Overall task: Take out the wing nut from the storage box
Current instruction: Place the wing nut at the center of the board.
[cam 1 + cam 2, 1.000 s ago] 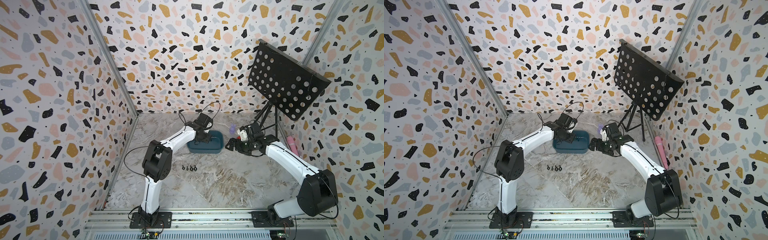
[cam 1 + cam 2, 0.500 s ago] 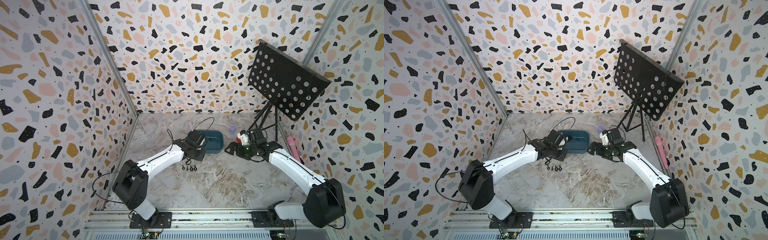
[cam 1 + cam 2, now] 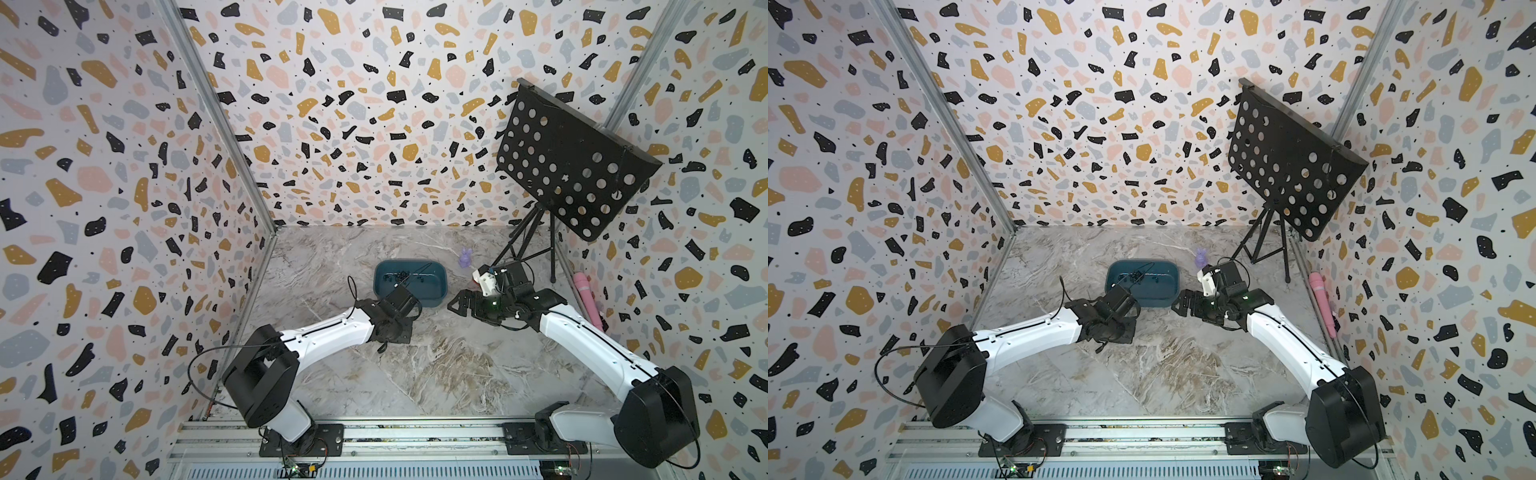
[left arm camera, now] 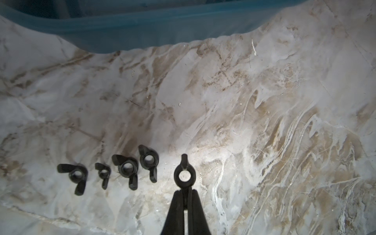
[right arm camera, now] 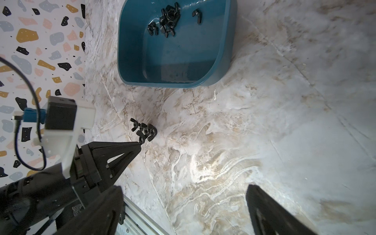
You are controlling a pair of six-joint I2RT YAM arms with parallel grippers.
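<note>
Nearest the front edge of the worktop (image 3: 436, 374), a little left of its middle, the left hand (image 4: 184, 191) is pinched almost shut on one wing of a black wing nut (image 4: 176, 176), so the ring sticks out past the fingertips. Whether the nut touches the surface cannot be told. Just beside it, four loose nuts (image 4: 120, 168) lie flat in a short row, close together. Farther back, midway between the side edges, the storage box (image 3: 434, 300) sits on the worktop, and a cluster of nuts (image 5: 165, 21) is heaped against its far wall. The right hand (image 3: 456, 304) hangs by the box's near right corner, spread wide and holding nothing. Toward the back edge stands a small purple figure (image 3: 466, 258). A pink cylinder (image 3: 586, 299) lies along the right edge, and a black perforated stand (image 3: 573, 162) fills the back right corner.
</note>
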